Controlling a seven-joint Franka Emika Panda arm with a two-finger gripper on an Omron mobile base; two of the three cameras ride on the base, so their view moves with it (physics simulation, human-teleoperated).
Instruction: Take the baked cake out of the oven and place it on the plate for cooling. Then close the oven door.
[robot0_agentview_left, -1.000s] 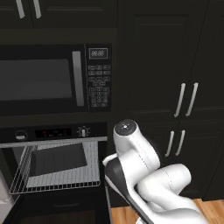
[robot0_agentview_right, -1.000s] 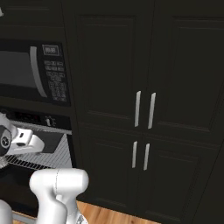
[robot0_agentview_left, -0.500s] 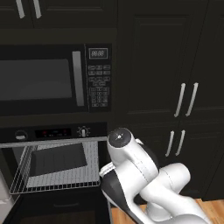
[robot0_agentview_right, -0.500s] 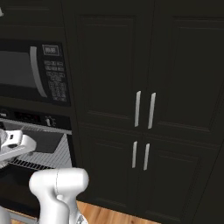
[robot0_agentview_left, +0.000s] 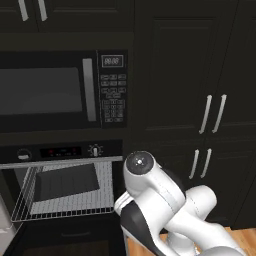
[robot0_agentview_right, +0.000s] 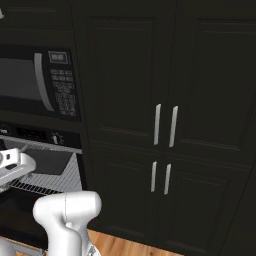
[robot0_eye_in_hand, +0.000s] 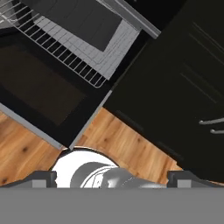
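Observation:
The black oven stands open at the lower left, under the microwave. Its wire rack is slid out and carries a dark flat tray. In the hand view the oven door hangs dropped down, glass window facing up, with its silver bar handle along the near edge and the rack beyond it. My gripper is open, fingertips wide apart with nothing between them, above the wooden floor beside the door's corner. The baked cake and the plate are out of view.
A black microwave with a keypad sits above the oven. Tall dark cabinets with silver handles fill the right side. Wooden floor lies below. My white arm rises in front of the cabinets.
The arm's upper joint has sunk lower and a little to the left in the left base view. The gripper stays open. The oven, rack and tray have not moved.

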